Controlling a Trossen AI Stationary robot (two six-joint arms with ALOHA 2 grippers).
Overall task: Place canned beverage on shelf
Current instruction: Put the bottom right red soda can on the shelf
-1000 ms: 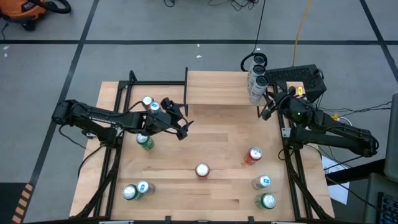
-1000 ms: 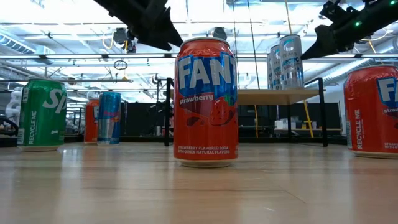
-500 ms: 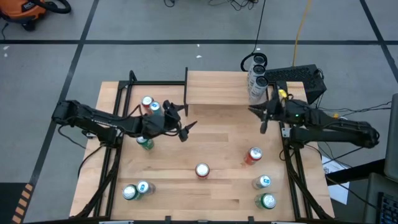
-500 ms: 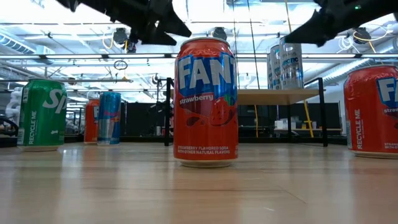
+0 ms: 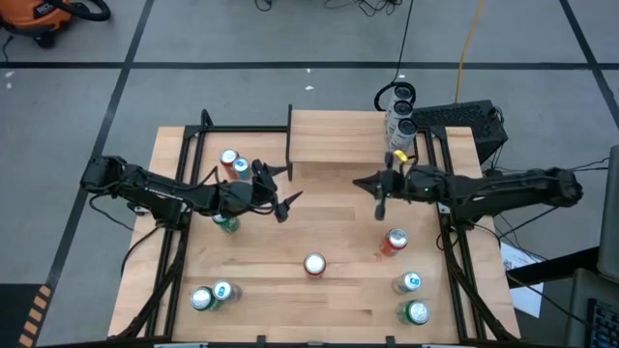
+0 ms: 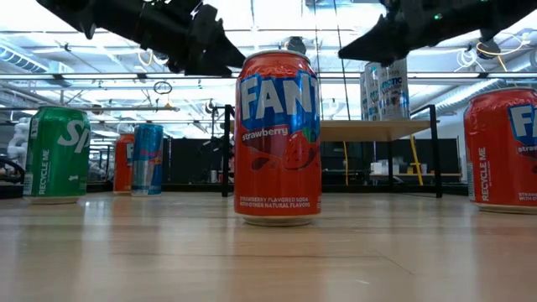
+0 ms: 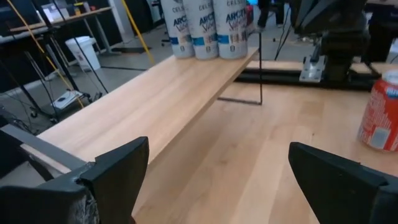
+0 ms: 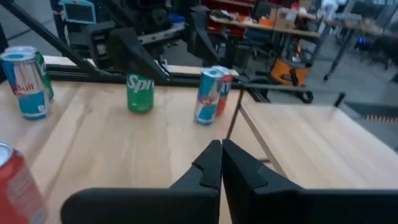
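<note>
Take the shelf (image 5: 343, 137) as your landmark: it stands at the far edge of the desk (image 5: 319, 232), between the two arms, with three silver cans (image 5: 399, 126) crowded on its right end.

Your left hand (image 5: 276, 188) hovers above the desk just in front of the shelf's left end, its fingers spread wide and holding nothing. In the left wrist view the shelf board runs away ahead of the open fingers (image 7: 118, 168), the three cans at its far end.

Your right hand (image 5: 372, 189) hangs over the desk just in front of the shelf's right part, fingers pressed together and empty.

Loose cans stand well clear of both hands. A red Fanta can (image 5: 314, 264) sits well in front of the shelf, near the middle of the desk; another red can (image 5: 395, 241) stands in front of the shelf's right end, nearest your right hand. Beside the shelf's left end stand a red can (image 5: 229, 158) and a blue can (image 5: 242, 167), and a green Sprite can (image 5: 225, 221) sits just under your left arm.
</note>
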